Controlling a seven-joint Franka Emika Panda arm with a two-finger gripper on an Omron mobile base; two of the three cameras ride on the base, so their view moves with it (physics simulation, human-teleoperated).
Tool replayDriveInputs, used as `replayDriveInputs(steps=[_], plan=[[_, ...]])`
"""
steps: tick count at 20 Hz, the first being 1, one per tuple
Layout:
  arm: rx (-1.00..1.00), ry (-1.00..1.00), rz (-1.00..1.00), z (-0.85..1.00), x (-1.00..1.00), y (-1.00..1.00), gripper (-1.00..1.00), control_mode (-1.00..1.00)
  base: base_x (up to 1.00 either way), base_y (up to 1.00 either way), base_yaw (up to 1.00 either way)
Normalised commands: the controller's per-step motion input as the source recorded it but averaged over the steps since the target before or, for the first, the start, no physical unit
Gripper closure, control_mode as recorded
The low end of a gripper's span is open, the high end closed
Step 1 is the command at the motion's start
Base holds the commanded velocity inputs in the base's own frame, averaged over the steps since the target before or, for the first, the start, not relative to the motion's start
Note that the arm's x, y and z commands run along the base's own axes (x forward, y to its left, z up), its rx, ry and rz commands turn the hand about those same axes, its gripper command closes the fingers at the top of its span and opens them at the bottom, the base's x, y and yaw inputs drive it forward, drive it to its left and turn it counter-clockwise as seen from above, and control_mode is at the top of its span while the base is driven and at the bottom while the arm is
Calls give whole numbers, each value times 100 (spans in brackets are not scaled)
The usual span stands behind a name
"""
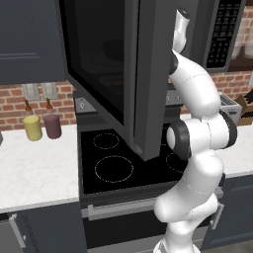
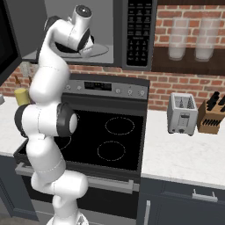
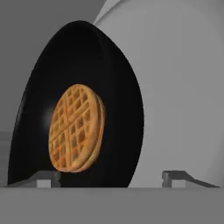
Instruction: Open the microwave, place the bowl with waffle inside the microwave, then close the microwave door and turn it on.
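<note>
The microwave [image 2: 132, 33] hangs above the stove [image 2: 105, 132], its door [image 1: 106, 64] swung wide to the left. Inside, the bowl with waffle [image 3: 78, 127] sits on the turntable plate [image 2: 99, 50], with the gripper [image 3: 109, 177] at the bowl's near rim. On the counter [image 2: 184, 154] right of the stove stand a toaster [image 2: 182, 113] and, further right, a knife block [image 2: 212, 115]. Two jars [image 1: 42, 126] stand side by side at the back edge of the left counter [image 1: 34, 173].

Two jars [image 1: 32, 127]; one toaster [image 2: 182, 114]; one knife block [image 2: 210, 116]; two glasses [image 2: 177, 38].
</note>
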Motion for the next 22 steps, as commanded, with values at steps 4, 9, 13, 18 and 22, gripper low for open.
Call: replayDriveInputs(steps=[4,9,13,18,22], plan=[[0,-23,2,0,-5,0,-100,-100,0,0,0],[6,-7,1,0,-58,-8,-100,-100,0,0,0],[7,-21,12,0,-100,-18,-100,-100,0,0,0],[1,-19,18,1,-100,-16,-100,-100,0,0,0],[3,-15,14,0,-100,-18,-100,-100,0,0,0]])
